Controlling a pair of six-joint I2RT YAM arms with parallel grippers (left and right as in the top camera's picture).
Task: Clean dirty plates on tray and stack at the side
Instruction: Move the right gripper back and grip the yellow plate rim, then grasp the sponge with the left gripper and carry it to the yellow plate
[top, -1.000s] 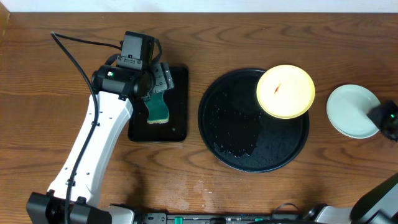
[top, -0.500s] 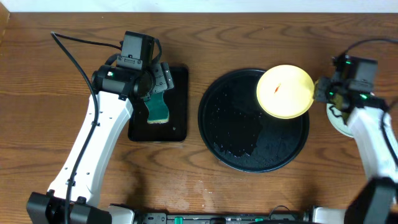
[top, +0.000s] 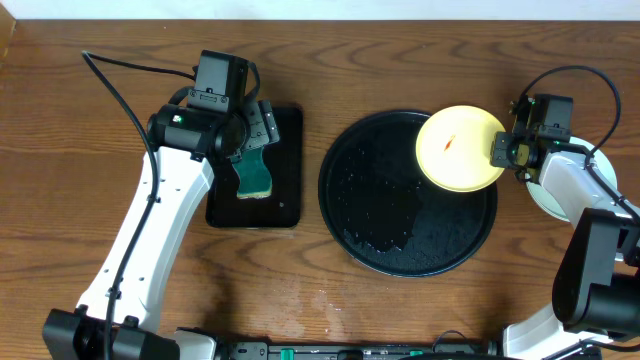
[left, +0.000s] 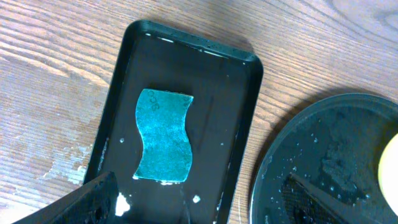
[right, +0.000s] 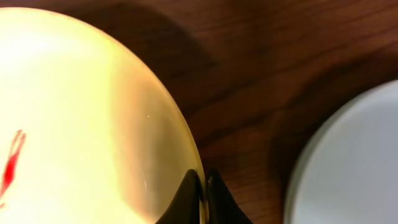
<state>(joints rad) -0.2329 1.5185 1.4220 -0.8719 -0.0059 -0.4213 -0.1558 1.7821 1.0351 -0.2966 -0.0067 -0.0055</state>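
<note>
Yellow plate, red smear uppermost, lies over the upper right rim of the round tray, with the right gripper at its edge.

Left wrist: left gripper spread wide above the sponge in the rectangular tray.

Right wrist: fingertips pinch the yellow plate's rim; pale white plate nearby.

Both arms match, as I see them: left arm and right arm carry white tapered shells, black joint housings, black boxy wrist cameras, green status lights. Black cables loop off each. Left gripper fingers: matte black wedges.
</note>
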